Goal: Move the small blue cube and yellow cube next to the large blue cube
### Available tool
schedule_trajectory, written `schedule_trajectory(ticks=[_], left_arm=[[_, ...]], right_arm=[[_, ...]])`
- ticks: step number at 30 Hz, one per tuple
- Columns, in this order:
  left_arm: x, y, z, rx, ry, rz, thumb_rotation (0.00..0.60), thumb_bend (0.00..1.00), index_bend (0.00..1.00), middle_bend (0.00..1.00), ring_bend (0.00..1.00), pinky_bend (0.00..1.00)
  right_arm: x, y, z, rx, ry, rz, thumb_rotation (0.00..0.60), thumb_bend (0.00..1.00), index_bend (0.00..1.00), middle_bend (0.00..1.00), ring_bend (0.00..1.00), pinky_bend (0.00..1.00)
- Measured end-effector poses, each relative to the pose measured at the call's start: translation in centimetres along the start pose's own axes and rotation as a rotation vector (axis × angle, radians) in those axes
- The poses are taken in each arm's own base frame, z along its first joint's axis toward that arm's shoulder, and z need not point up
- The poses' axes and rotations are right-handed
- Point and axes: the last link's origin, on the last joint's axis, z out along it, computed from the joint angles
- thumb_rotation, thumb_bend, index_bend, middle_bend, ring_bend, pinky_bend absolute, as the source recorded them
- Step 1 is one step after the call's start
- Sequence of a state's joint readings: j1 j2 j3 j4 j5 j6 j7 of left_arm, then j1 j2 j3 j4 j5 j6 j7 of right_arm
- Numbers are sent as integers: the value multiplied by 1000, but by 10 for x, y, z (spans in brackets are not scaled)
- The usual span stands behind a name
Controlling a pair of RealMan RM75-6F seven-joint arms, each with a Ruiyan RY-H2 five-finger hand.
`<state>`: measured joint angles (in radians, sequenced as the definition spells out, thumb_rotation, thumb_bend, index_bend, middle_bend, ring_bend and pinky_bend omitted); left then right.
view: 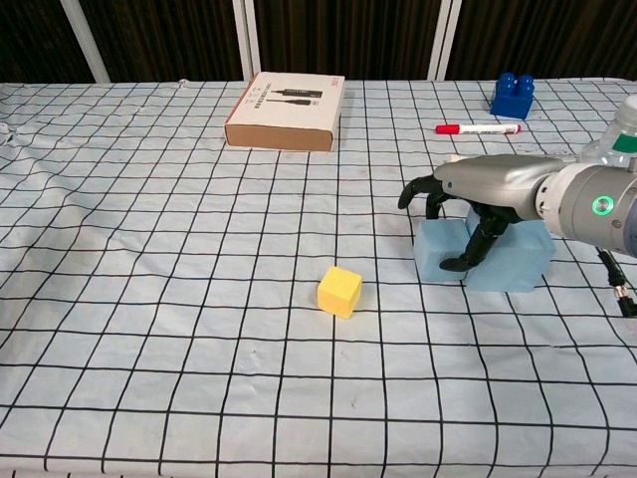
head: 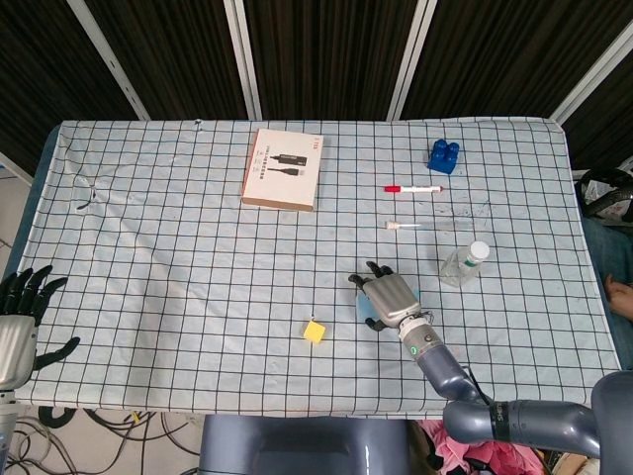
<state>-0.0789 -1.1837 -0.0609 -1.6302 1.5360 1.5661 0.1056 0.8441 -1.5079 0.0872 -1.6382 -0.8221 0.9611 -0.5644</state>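
Two blue cubes sit touching under your right hand (view: pixel 476 214), fingers curled over the small blue cube (view: pixel 442 251); grip unclear.

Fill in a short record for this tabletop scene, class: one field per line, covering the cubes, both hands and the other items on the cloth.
small blue cube: pressed against the left side of the large blue cube
yellow cube: alone on the checked cloth, apart from both blue cubes
right hand: over the small blue cube, fingers curled down its front
left hand: at the table's near left edge, fingers apart, holding nothing
far side: cardboard box, red marker, blue toy brick
right edge: plastic bottle
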Motion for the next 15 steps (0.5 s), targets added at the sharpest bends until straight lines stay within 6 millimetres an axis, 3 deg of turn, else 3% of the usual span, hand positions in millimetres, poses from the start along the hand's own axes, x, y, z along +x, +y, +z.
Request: schedule_trajectory(ticks=[15], left_arm=[[0,0,0,-1,-1,2,600,113,194,72,0,0]], right_arm=[[-1,-2,-3,-11,-16,-11,600,232,132,304,0,148]])
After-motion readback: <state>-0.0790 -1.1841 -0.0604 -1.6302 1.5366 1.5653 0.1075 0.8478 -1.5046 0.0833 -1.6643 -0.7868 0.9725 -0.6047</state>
